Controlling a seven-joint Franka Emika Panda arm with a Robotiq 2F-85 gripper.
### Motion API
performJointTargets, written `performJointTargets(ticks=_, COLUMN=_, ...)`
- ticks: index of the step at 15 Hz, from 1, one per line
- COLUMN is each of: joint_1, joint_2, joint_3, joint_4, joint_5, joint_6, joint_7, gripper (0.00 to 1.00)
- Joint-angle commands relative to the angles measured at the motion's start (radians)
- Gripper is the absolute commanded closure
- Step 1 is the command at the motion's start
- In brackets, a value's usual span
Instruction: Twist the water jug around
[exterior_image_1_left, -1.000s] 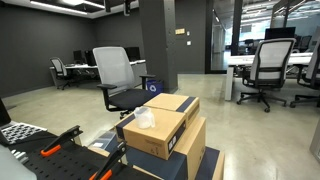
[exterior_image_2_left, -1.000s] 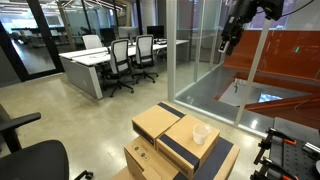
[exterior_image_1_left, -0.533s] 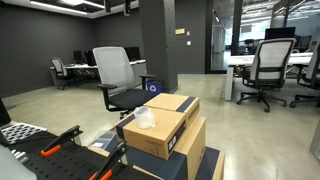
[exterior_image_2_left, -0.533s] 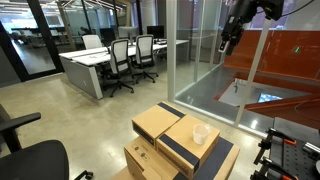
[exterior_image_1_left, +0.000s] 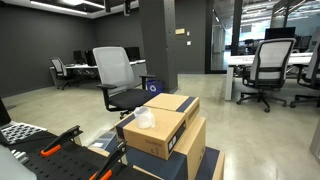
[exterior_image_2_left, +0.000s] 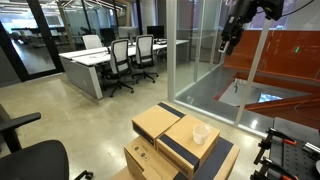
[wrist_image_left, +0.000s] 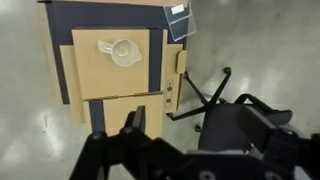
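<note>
- Position: the water jug stands upright on top of the upper cardboard box, towards one end of the lid. Nothing touches it.
- Risk: the jug looks light and empty, so an off-centre pinch would likely make it slide or tip instead of turning. A sideways shove could push it off that end.
- Risk: the descent is long, and misjudging the height would drive the fingers into the cardboard.
- Arm: it is raised high at the upper right of an exterior view with the wrist pointing down. The gripper hangs well above the jug and holds nothing. It is released, with its fingers spread apart.
</note>
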Motion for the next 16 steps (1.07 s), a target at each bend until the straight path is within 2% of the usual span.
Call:
performJointTargets(ticks=1, joint_1=-0.02, joint_2=0.001, joint_3=0.017, joint_4=0.002, joint_5=0.009, joint_6=-0.004, joint_7=-0.008, gripper=0.0)
performJointTargets(ticks=6, joint_1=-0.03, joint_2=0.002, joint_3=0.029, joint_4=-0.005, joint_5=-0.001, joint_6=0.009, joint_7=0.003, gripper=0.0)
performJointTargets(ticks=13, joint_1=-0.09, joint_2=0.036, joint_3=0.057, joint_4=-0.006, joint_5=-0.072, joint_6=-0.015, joint_7=0.09, gripper=0.0)
performJointTargets(ticks=16, joint_1=-0.102, joint_2=0.05, joint_3=0.051, joint_4=-0.014, joint_5=-0.1, joint_6=-0.014, joint_7=0.073, gripper=0.0)
